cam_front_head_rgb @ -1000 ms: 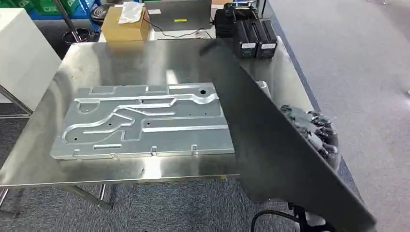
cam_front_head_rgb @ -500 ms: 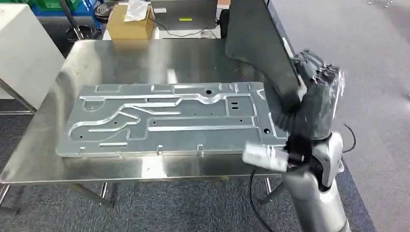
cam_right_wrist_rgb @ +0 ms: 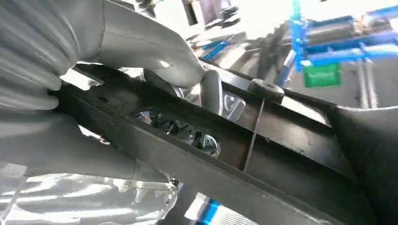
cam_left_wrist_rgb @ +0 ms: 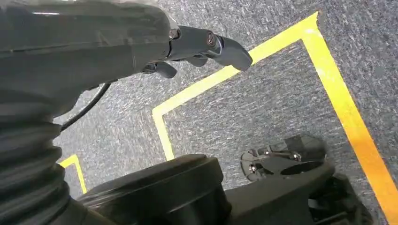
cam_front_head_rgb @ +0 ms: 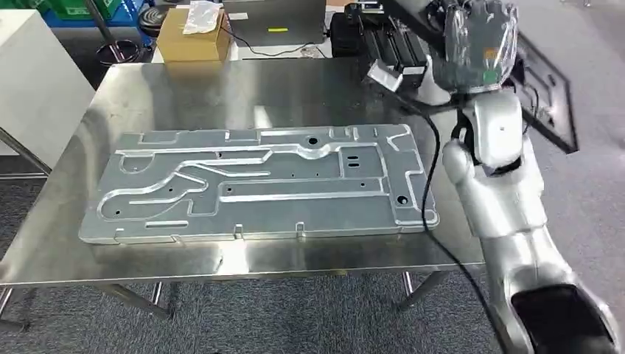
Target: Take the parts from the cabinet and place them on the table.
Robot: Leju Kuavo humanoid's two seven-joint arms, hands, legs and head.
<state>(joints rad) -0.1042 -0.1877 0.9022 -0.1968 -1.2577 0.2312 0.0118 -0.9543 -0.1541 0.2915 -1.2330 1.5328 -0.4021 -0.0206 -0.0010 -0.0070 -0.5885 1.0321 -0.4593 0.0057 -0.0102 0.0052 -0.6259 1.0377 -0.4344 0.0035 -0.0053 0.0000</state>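
A large silver stamped metal panel (cam_front_head_rgb: 258,184) lies flat on the steel table (cam_front_head_rgb: 184,92). My right hand (cam_front_head_rgb: 479,40), wrapped in clear plastic, is held just above the table's far right corner and grips a dark flat panel (cam_front_head_rgb: 542,85) that juts out to the right. The right wrist view has the thumb (cam_right_wrist_rgb: 155,47) clamped over that dark panel's (cam_right_wrist_rgb: 263,140) edge. My left hand (cam_left_wrist_rgb: 202,44) hangs beside my body over grey carpet, its fingers loosely curled around nothing.
A cardboard box (cam_front_head_rgb: 191,37), a laptop (cam_front_head_rgb: 276,22) and black battery packs (cam_front_head_rgb: 383,44) sit behind the table. A white cabinet (cam_front_head_rgb: 37,88) stands at the left. Yellow floor tape (cam_left_wrist_rgb: 328,84) marks the carpet. A cable (cam_front_head_rgb: 435,192) trails along my right arm.
My right arm has swung the dark panel across from beside the table's right edge to its far right corner. The silver panel now lies fully uncovered.
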